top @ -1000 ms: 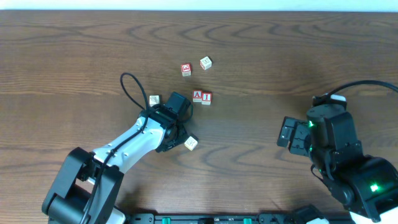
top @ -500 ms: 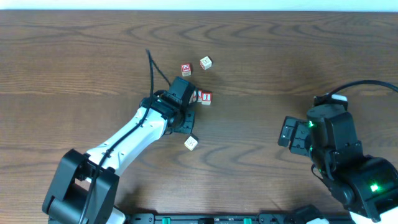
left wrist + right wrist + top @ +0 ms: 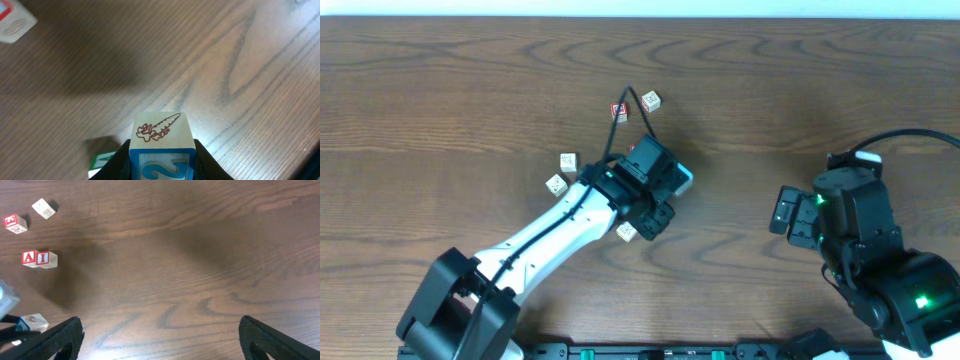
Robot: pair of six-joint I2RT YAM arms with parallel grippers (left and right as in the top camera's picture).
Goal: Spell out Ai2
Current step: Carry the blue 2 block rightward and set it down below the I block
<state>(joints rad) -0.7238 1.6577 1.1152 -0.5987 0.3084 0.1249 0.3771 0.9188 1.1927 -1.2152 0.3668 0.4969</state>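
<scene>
One 2 block (image 3: 162, 150) is gripped by the left fingers (image 3: 206, 162); two touching blocks, A (image 3: 29, 257) and I (image 3: 44, 258), are seen at mid-left; the right fingers (image 3: 52, 341) are spread open.

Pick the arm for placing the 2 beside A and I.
Left. The left gripper holds the 2 block, close to the A and I blocks. The right gripper is open, empty and far off to the side.

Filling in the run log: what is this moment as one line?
left gripper: shut on 2 block | A block, I block: side by side on table | right gripper: open, empty
</scene>
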